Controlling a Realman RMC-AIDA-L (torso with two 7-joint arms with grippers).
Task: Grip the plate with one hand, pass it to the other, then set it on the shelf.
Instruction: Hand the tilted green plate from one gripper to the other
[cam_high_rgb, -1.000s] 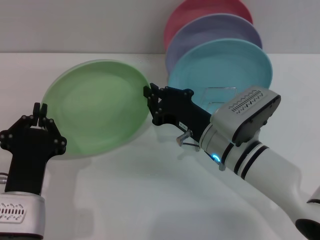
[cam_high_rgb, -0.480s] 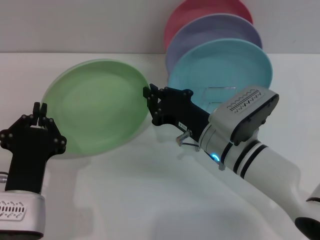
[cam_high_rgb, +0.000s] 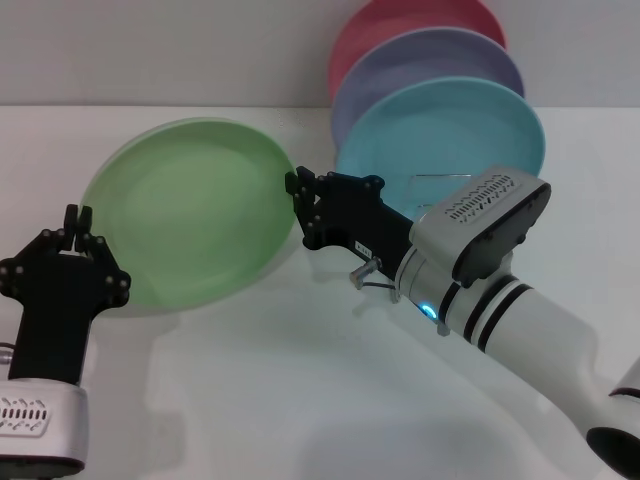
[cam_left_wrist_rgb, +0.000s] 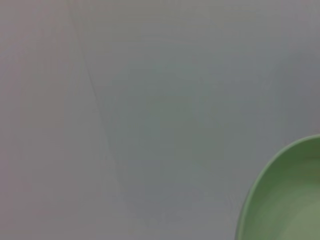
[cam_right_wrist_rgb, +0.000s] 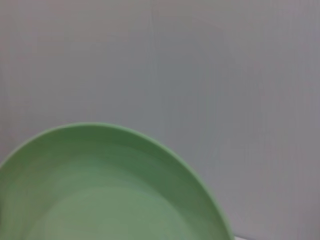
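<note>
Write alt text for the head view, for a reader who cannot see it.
A light-green plate is held tilted above a white table, with the right tool at its right edge and the left tool at its lower left edge. Behind the right arm, turquoise, lavender and pink plates stand in a wire rack.

Two matte black grippers: left gripper (cam_high_rgb: 77, 222) with knuckled fingers and visible round screw heads; right gripper (cam_high_rgb: 297, 189) of the same build, small white label on its body. Silver-grey wrist housings with rows of vent slots. Right forearm white, two black bands, small blue light lit beside them.
</note>
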